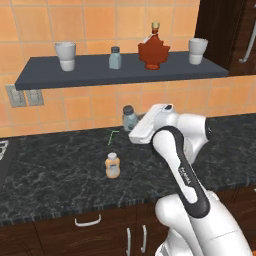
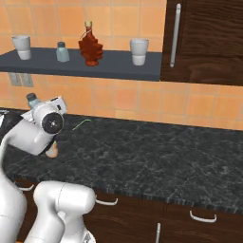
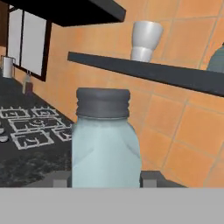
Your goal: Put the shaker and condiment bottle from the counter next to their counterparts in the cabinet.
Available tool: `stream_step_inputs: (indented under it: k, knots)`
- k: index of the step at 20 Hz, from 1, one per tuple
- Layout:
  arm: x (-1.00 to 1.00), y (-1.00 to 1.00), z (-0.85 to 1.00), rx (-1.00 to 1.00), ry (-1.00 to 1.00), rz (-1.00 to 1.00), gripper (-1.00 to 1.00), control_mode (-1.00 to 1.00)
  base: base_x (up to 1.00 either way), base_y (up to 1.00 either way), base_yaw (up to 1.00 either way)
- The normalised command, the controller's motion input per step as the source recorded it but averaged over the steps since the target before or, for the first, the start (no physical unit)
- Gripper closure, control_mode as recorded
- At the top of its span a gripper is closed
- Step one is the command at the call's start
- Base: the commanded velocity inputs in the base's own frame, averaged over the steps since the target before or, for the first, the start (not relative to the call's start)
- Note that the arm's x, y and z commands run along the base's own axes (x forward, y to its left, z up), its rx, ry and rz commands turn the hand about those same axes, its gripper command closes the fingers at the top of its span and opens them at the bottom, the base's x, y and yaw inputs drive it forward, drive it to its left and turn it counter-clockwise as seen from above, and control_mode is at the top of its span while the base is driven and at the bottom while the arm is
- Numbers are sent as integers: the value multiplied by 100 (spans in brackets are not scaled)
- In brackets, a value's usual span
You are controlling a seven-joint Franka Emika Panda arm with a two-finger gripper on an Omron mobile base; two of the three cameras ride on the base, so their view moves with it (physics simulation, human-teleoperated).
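Counter [image 1: 60, 175] ran long and black below the cabinet [image 1: 90, 75], a slate-blue open shelf on orange tile. The twin shaker [image 1: 115, 58] stood on the shelf just left of the red maple-leaf bottle [image 1: 153, 47], with open shelf beside it, which looked the likely target slot. White cups [image 1: 65, 55] flanked the pair at both ends. The gripper [image 3: 105, 181] was closed on the shaker [image 3: 105, 144], held upright and, by the base views, lifted off the worktop, probably to keep it level for transfer. Fingertips [image 3: 149, 179] showed at each side of its body. The condiment bottle [image 1: 113, 165] stood on the counter, not yet handled. The shelf's front edge lay between hand and slot.
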Motion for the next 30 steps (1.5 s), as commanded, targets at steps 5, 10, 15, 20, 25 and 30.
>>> stream_step_inputs:
  k: [5,10,15,20,25,30]
  knots:
    - [-14,14,63,0,-1,-37,100,-100,0,0,0]
    - [-12,9,81,0,-3,-32,100,-100,0,0,0]
    - [-17,4,83,3,-3,-30,100,-100,0,0,0]
    - [-14,6,81,3,-2,-30,100,-100,0,0,0]
    - [-2,6,70,7,-1,-27,100,-100,0,0,0]
    - [7,-6,0,9,1,-3,100,-100,0,0,0]
